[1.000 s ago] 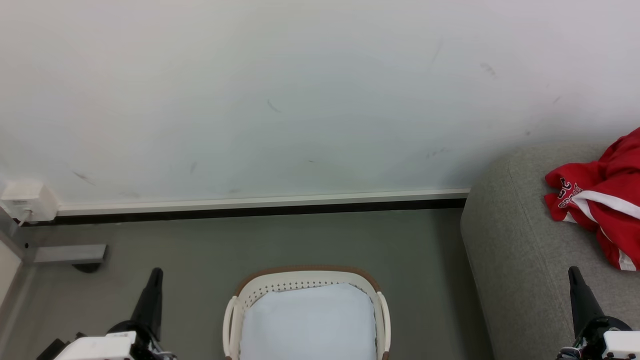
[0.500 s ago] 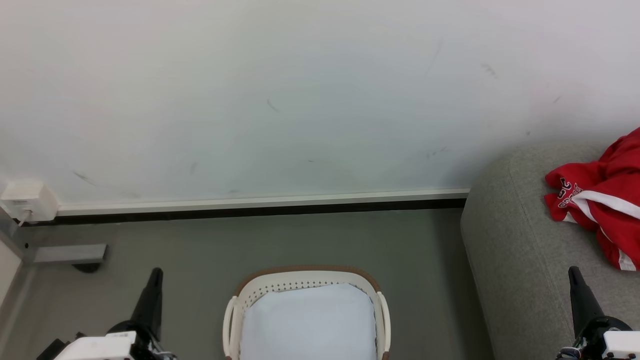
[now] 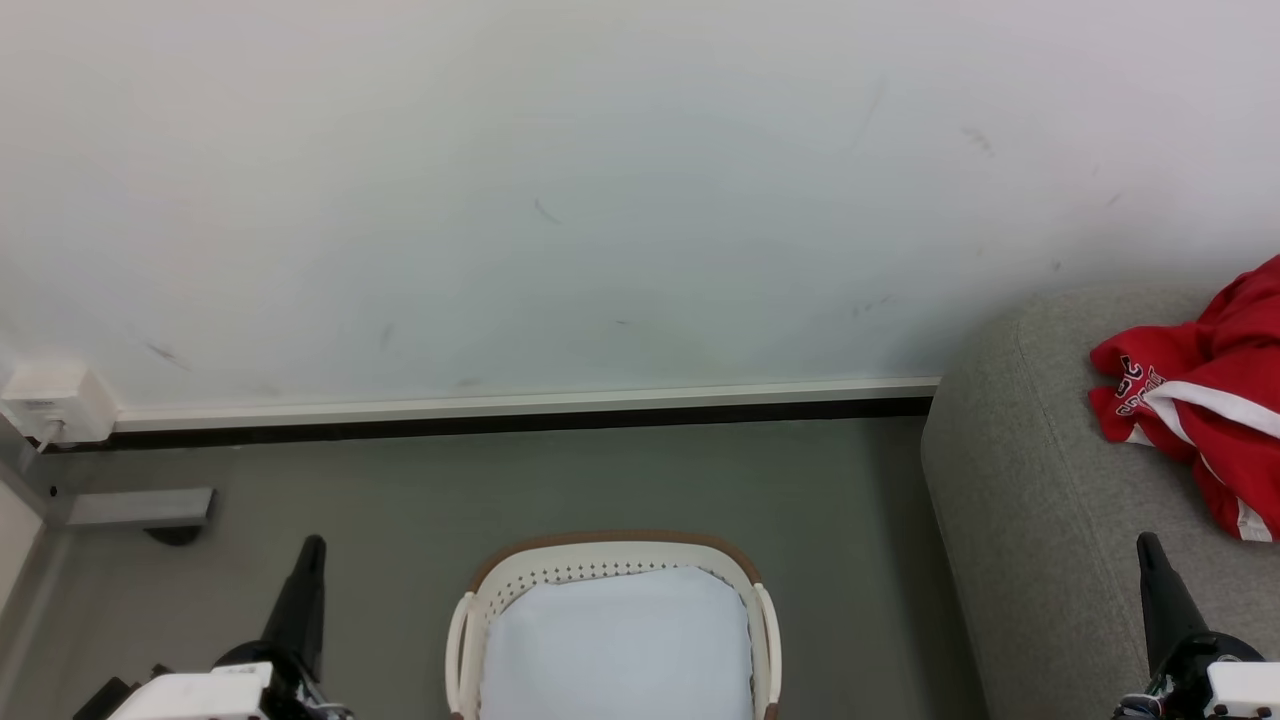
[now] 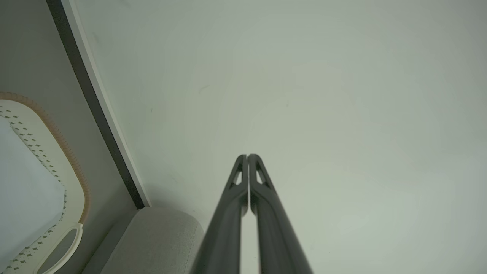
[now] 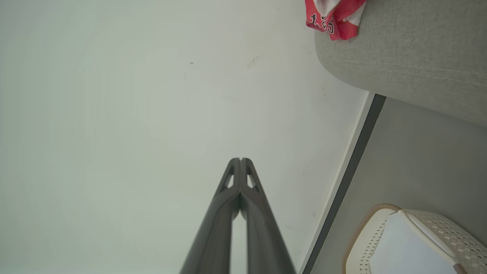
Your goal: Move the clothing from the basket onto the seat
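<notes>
home room, grey sofa (image 3: pixel 1050 520), laundry basket (image 3: pixel 612 560)

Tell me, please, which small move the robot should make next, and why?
Probably none, just rest both arms: the red clothing already lies on the grey seat, the visible part of the basket holds pale lining and nothing red, and the left gripper and right gripper are shut on nothing. The task looks finished.
</notes>
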### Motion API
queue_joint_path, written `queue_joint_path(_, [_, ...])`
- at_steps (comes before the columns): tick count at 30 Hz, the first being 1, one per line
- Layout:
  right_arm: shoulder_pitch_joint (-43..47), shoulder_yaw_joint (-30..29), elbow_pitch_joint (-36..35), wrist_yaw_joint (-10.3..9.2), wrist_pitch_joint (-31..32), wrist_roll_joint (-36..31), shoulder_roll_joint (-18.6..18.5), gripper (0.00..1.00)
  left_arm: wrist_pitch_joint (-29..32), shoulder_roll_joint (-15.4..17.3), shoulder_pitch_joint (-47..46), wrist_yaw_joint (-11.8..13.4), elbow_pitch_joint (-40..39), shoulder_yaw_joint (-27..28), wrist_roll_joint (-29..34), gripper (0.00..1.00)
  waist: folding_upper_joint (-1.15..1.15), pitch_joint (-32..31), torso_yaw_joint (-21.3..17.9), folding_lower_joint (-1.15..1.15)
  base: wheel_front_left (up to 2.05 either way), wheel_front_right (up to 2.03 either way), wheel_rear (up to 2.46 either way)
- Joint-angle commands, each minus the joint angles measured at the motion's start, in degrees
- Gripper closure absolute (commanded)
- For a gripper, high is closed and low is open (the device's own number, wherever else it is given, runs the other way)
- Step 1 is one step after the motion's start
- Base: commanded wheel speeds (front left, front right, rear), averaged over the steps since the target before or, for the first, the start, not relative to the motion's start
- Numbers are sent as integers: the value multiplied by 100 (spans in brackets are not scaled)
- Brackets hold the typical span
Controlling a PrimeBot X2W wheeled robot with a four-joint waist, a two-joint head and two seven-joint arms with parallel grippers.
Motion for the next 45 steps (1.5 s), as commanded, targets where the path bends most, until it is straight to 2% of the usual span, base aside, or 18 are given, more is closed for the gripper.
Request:
queue_joint_path(1, [-67,-27,-29,-12,18,-15,2,100,24,27,-47,-27,-19,-1,-78,100,0,0,0,0,0,0,0])
queue_joint_path(45, [-68,-31,-29,-12,22,-21,5,100,23,27,-46,-28,-20,-3,-79,100,0,0,0,0,0,0,0])
